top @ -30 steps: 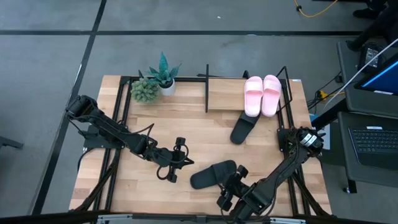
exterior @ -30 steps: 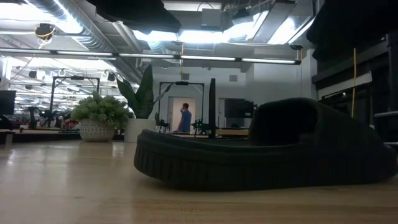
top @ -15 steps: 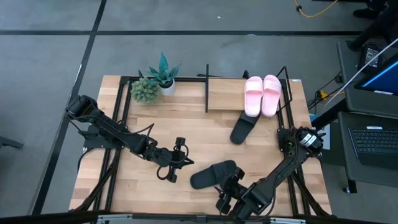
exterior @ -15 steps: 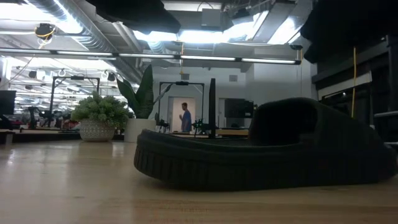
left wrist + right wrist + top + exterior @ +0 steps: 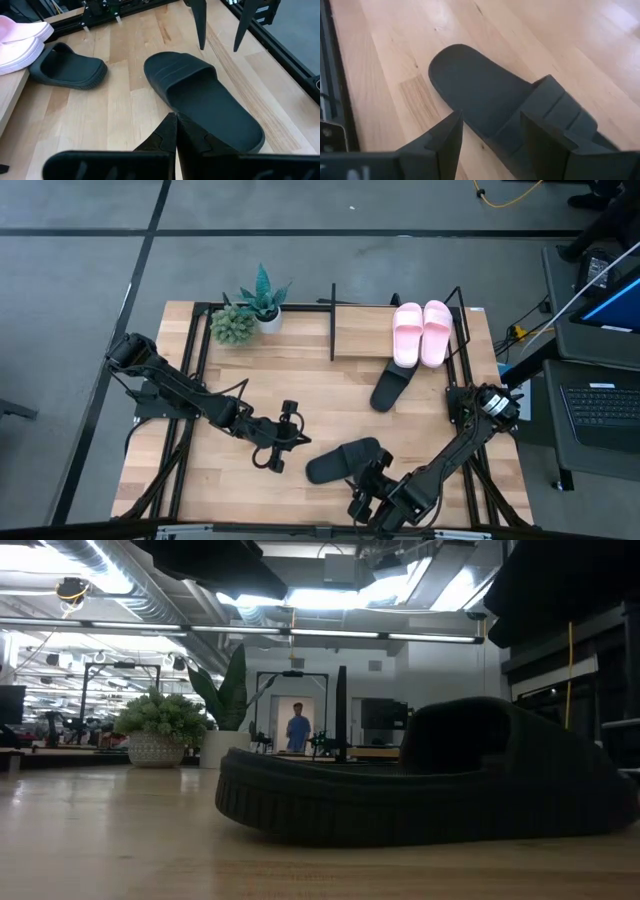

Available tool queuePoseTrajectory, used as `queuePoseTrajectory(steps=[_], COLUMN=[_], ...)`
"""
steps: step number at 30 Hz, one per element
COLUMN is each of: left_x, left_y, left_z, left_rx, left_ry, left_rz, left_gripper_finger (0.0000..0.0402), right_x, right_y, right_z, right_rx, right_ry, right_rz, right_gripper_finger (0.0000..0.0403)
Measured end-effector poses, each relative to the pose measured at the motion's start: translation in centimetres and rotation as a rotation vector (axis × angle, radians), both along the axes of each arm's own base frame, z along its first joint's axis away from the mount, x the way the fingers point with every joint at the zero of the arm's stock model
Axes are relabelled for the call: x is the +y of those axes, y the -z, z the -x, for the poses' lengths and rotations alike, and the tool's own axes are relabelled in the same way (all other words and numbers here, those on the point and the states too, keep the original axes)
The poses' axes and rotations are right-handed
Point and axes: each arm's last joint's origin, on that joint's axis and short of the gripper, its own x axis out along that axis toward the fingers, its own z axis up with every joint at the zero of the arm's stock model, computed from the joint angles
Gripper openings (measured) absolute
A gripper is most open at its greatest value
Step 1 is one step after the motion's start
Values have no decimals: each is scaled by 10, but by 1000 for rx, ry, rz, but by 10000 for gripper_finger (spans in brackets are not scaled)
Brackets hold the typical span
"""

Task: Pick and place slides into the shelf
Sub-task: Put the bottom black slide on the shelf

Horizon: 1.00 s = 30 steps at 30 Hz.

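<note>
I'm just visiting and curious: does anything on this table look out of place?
Yes: one black slide leans crookedly against the shelf board's edge beside the neat pink pair, and another black slide lies loose on the table.

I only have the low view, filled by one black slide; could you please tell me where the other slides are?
Observer: Both pink slides already sit on the shelf.
Operator: And the second black one?
Observer: That black slide lies on the table, against the shelf's front edge.
Operator: Which gripper is nearest the slide I see?
Observer: The right gripper, open, is right beside the near black slide; the left gripper is shut and points at it.
</note>
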Motion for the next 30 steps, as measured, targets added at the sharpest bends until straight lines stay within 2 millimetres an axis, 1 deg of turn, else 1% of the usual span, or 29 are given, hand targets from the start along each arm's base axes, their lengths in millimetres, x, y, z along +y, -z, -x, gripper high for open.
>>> queuePoseTrajectory(steps=[7,10,16,19,25,27,30], left_x=[0,0,0,0,1,1,1], left_y=[0,0,0,1,2,2,2], left_z=[0,0,0,1,1,1,1], left_rx=[0,0,2,10,23,23,23], left_ry=[0,-1,-1,-2,-5,-5,-5], left_rz=[1,1,0,-2,-3,-4,-3], left_gripper_finger=[0,0,0,0,0,0,0], right_x=[6,7,2,3,4,3,0], right_y=[-5,-9,-8,-9,-20,-21,-17], right_z=[-6,-10,-14,-13,-15,-15,-15], right_rx=[-9,-8,34,43,86,89,122], right_ry=[-119,-144,-158,-173,-193,-191,-179], right_rz=[51,38,6,18,3,6,27], right_gripper_finger=[197,197,196,186,156,148,142])
